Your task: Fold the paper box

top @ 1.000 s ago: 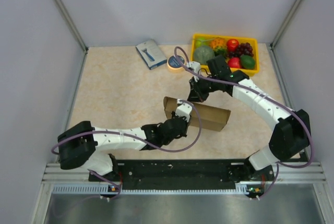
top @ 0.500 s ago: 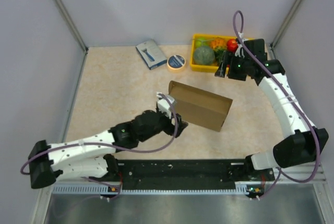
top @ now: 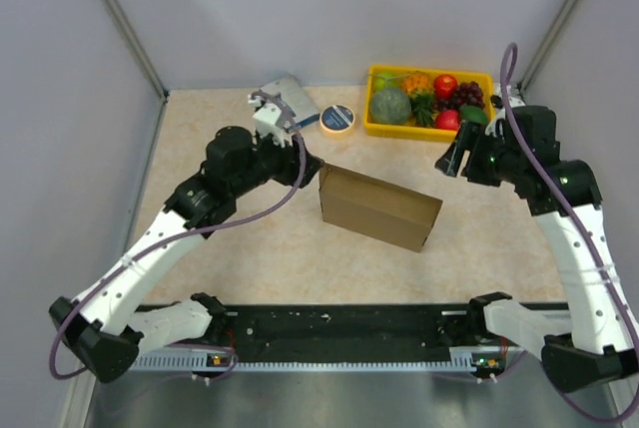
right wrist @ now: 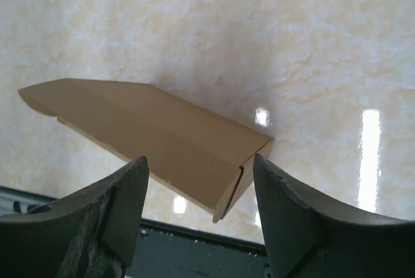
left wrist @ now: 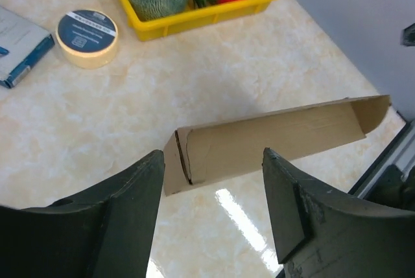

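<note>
The paper box (top: 377, 207) is a plain brown carton lying flat on the table's middle, one long side toward the arms. Nothing holds it. My left gripper (top: 304, 163) hovers off its back left corner, open and empty. In the left wrist view the box (left wrist: 272, 135) lies beyond the left gripper (left wrist: 213, 155), its near end flap showing a slit. My right gripper (top: 448, 155) hangs to the box's back right, also open and empty. From the right wrist the box (right wrist: 142, 129) lies below and between the spread fingers of the right gripper (right wrist: 200, 159), untouched.
A yellow tray (top: 482, 77) of plastic fruit stands at the back right. A tape roll (top: 337, 118) and a blue-grey packet (top: 290, 99) lie at the back, close behind my left wrist. Grey walls close in the table's left, right and back sides.
Both grippers opened and left the box. The left arm swung up to the back left, the right arm drew away to the right. The box now lies flat by itself.
</note>
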You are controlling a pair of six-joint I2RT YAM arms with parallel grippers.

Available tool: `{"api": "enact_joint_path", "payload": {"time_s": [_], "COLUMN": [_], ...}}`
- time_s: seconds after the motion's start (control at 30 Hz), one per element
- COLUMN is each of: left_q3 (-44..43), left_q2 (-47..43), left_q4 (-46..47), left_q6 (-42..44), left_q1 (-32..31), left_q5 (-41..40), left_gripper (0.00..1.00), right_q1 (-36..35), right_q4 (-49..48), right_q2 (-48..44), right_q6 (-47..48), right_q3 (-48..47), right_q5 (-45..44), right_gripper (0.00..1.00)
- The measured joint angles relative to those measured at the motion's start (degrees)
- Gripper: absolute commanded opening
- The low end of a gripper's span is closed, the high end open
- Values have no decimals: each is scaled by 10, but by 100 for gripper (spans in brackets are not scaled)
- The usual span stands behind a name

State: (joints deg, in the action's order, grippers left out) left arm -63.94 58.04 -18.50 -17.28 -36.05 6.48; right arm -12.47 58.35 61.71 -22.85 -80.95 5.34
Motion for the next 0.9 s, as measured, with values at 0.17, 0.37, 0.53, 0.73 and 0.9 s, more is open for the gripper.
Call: {"api": "enact_joint_path", "payload": {"time_s": [0.17, 0.37, 0.53, 0.73, 0.9], "left_q3": [-30, -37, -53, -59, -62], "left_q2": [112, 169, 183, 196, 203], "left_q4": [-25, -50, -51, -50, -48], "left_q6": [55, 103, 117, 125, 125], "left_q1": [2, 3, 3, 3, 3], "left_q5": [24, 25, 25, 23, 23], "left_gripper": [49, 43, 32, 29, 21], "right_q1": [-2, -66, -103, -106, -107], "right_q4": [37, 78, 83, 86, 90], "right_q2": [-56, -88, -87, -82, -72], "right_q6": [-24, -65, -88, -93, -89], "right_q3": [38, 86, 105, 111, 111], "right_q5": [41, 54, 38, 9, -22], "right_gripper": [52, 48, 36, 36, 34]}}
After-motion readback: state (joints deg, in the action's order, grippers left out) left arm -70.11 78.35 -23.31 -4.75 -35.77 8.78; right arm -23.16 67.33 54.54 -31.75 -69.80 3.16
